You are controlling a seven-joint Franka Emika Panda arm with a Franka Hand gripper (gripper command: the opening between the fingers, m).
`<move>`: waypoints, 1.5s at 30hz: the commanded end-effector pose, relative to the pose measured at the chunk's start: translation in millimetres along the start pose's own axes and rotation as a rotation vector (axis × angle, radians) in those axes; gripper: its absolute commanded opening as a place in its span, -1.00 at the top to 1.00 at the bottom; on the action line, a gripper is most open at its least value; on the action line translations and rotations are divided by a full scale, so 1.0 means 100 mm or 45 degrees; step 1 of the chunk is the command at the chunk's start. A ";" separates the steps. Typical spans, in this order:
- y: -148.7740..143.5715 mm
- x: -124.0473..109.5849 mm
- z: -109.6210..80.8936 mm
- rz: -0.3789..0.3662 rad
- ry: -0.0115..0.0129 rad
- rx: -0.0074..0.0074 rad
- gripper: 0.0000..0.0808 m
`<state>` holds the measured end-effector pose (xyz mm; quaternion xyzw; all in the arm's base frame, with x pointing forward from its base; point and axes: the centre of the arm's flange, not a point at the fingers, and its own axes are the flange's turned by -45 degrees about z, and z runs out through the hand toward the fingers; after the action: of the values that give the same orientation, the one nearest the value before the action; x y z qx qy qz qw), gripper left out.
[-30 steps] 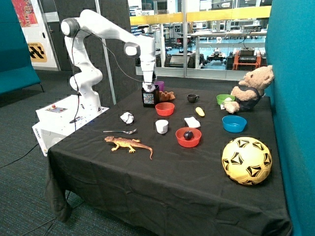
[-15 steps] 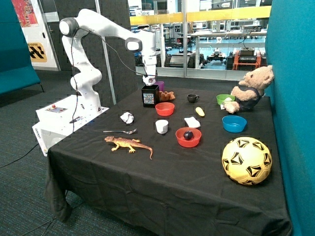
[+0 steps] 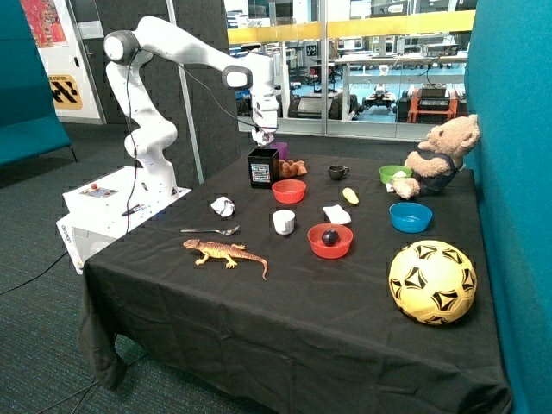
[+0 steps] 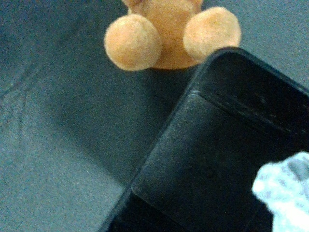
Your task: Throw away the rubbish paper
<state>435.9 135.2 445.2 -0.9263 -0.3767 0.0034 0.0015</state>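
Note:
One crumpled white paper ball (image 3: 222, 206) lies on the black tablecloth, near the table's edge on the robot-base side, beside a spoon. A second crumpled white paper (image 4: 285, 193) is in my gripper over the black bin (image 4: 217, 145), as the wrist view shows. The bin (image 3: 263, 168) stands at the back of the table next to a red bowl. My gripper (image 3: 262, 136) hangs a little above the bin's opening, clear of its rim, and holds that second paper.
Near the bin are an empty red bowl (image 3: 289, 191), a small brown plush (image 3: 293, 167) and a purple cup (image 3: 279, 150). A white cup (image 3: 283, 222), a folded white square (image 3: 336, 214), a spoon (image 3: 211, 230) and a toy lizard (image 3: 226, 253) lie mid-table. A football (image 3: 432, 281) and teddy bear (image 3: 440, 155) are on the far side.
My gripper has moved across at about the same height and now hangs above the black bin. The paper ball on the cloth has not moved.

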 end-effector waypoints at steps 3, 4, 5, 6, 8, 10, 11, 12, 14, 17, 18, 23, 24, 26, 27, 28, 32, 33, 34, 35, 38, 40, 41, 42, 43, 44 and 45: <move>-0.06 0.04 0.08 0.026 0.0067 -0.0068 0.79; -0.04 0.03 0.10 0.037 0.0068 -0.0067 0.66; -0.02 0.03 0.10 0.039 0.0068 -0.0067 0.58; -0.01 0.02 0.11 0.040 0.0068 -0.0067 0.52; 0.01 0.01 0.12 0.043 0.0068 -0.0067 0.42; 0.01 0.00 0.13 0.043 0.0068 -0.0067 0.07; 0.01 0.00 0.14 0.045 0.0068 -0.0067 -0.12; 0.02 0.00 0.14 0.048 0.0068 -0.0067 -0.24; 0.02 0.00 0.14 0.049 0.0068 -0.0067 -0.36; 0.03 0.00 0.15 0.055 0.0068 -0.0067 -0.41; 0.03 0.00 0.15 0.063 0.0068 -0.0067 -0.45; 0.09 0.01 0.17 0.083 0.0069 -0.0066 -0.53; 0.10 0.01 0.17 0.091 0.0069 -0.0066 -0.60; 0.14 0.01 0.19 0.116 0.0070 -0.0065 -0.68; 0.16 0.01 0.20 0.117 0.0070 -0.0065 -0.71; 0.17 0.01 0.20 0.126 0.0070 -0.0065 -0.74; 0.21 0.00 0.22 0.133 0.0070 -0.0065 -0.78; 0.22 0.00 0.22 0.136 0.0070 -0.0065 -0.79; 0.22 -0.01 0.22 0.135 0.0070 -0.0065 -0.80; 0.22 -0.01 0.22 0.134 0.0070 -0.0065 -0.80; 0.22 0.00 0.23 0.131 0.0070 -0.0065 -0.83; 0.21 0.01 0.23 0.126 0.0070 -0.0065 -0.86; 0.20 0.02 0.23 0.122 0.0070 -0.0065 -0.88; 0.19 0.03 0.22 0.120 0.0070 -0.0065 -0.94; 0.18 0.04 0.22 0.119 0.0070 -0.0065 -0.92; 0.18 0.05 0.21 0.119 0.0070 -0.0065 -0.95; 0.17 0.05 0.21 0.119 0.0070 -0.0065 -0.93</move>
<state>447.2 122.9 423.2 -0.9428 -0.3333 -0.0026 0.0007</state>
